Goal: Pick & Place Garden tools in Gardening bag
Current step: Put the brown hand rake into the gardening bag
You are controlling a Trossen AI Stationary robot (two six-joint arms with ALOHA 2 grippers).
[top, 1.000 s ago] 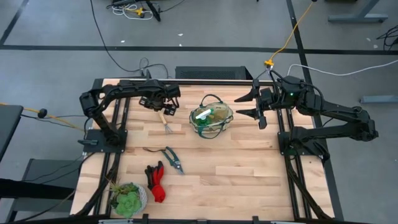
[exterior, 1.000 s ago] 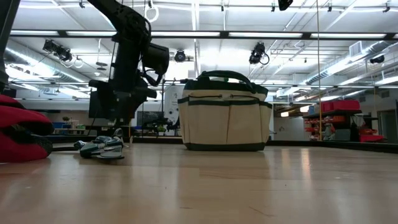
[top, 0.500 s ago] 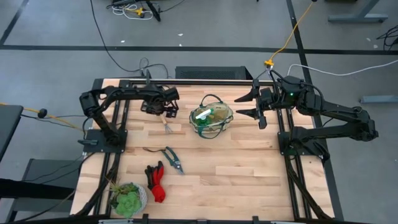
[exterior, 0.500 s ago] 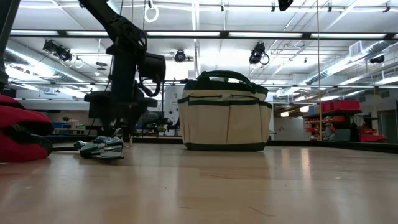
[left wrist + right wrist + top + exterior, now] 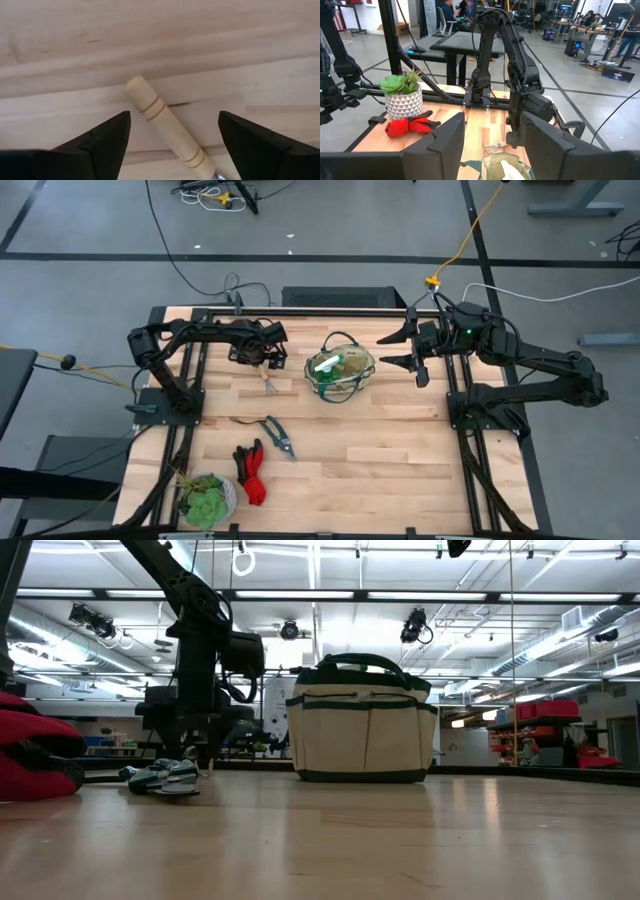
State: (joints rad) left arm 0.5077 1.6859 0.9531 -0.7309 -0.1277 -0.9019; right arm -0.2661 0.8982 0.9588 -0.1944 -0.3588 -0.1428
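A wooden-handled hand fork (image 5: pixel 269 382) lies flat on the table, left of the gardening bag (image 5: pixel 340 372). My left gripper (image 5: pixel 262 358) points down over its handle (image 5: pixel 161 122). It is open, one finger on either side of the handle, touching nothing. The tan bag (image 5: pixel 362 730) stands upright with white and green pieces (image 5: pixel 328 364) inside. Green-handled shears (image 5: pixel 276 435) and red-and-black gloves (image 5: pixel 250 472) lie toward the near edge. My right gripper (image 5: pixel 392 350) hangs open, high at the far right, holding nothing.
A leafy plant in a pale pot (image 5: pixel 205 500) stands at the near left corner. Bare wood spreads over the middle and right of the table. The bag's looped handles (image 5: pixel 350 662) rise above its rim.
My left gripper has come down toward the hand fork's handle and rolled a little at the wrist, staying open. The fork and the other things have not moved.
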